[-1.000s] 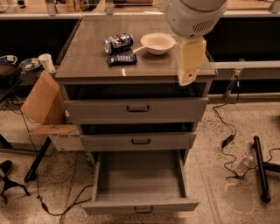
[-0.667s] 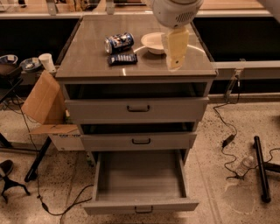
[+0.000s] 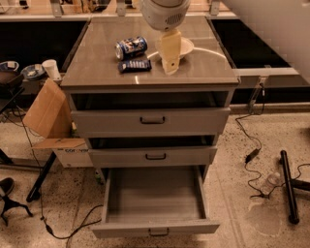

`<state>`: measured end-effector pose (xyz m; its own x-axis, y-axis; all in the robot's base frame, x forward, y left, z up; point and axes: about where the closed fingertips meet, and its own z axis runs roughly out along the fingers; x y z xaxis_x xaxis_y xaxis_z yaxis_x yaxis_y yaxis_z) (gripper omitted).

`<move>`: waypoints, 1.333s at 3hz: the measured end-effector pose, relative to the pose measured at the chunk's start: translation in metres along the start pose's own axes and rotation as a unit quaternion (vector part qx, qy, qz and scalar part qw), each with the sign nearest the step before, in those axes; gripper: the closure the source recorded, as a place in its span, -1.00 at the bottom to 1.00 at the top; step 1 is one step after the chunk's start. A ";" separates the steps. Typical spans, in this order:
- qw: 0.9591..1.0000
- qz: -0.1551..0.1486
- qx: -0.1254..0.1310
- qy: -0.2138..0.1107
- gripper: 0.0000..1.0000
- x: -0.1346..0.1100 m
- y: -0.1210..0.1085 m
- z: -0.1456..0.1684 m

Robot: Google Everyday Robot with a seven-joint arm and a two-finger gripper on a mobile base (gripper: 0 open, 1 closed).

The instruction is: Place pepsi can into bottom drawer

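Pepsi can (image 3: 131, 47), a small blue metal cylinder with white markings and silver ends: you see it lying on its side at the back left of the glossy grey-brown cabinet top (image 3: 97, 72). Its long axis runs roughly left to right, with the right end angled slightly towards the rear. One silver end faces left.

Just in front of the can lies a flat dark rectangular snack packet (image 3: 134, 65), parallel to it and close, though you cannot tell whether they touch. To the right sits a shallow round white bowl (image 3: 186, 47), partly hidden by the robot's cream-coloured gripper (image 3: 170, 69). The gripper hangs point-down under a rounded white arm housing (image 3: 164, 12), over the top's right centre and apart from the can. From this angle you cannot tell whether it is spread or closed, and it carries nothing visible.

The bottom drawer (image 3: 155, 193), deepest of three flat grey fronts with small dark bar handles, stands pulled well out. It shows you a plain grey interior. The two shallower drawers above it sit slightly out.

Left of the cabinet lean brown cardboard flaps (image 3: 46, 111), and a white paper cup (image 3: 51, 69) stands above them. The speckled terrazzo floor (image 3: 232, 160) carries black cables, a clear plastic bottle (image 3: 269, 184) and a black pole (image 3: 288, 186).
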<state>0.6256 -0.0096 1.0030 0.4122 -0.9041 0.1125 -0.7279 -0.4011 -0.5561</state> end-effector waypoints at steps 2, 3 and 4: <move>0.998 0.024 -0.016 0.058 -1.00 0.019 -0.023 0.026; 0.993 0.039 -0.041 0.103 -1.00 0.037 -0.039 0.060; 0.987 0.085 -0.049 0.130 -1.00 0.053 -0.041 0.098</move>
<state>0.7313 -0.0271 0.9507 0.1338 -0.9618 0.2388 -0.8290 -0.2406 -0.5048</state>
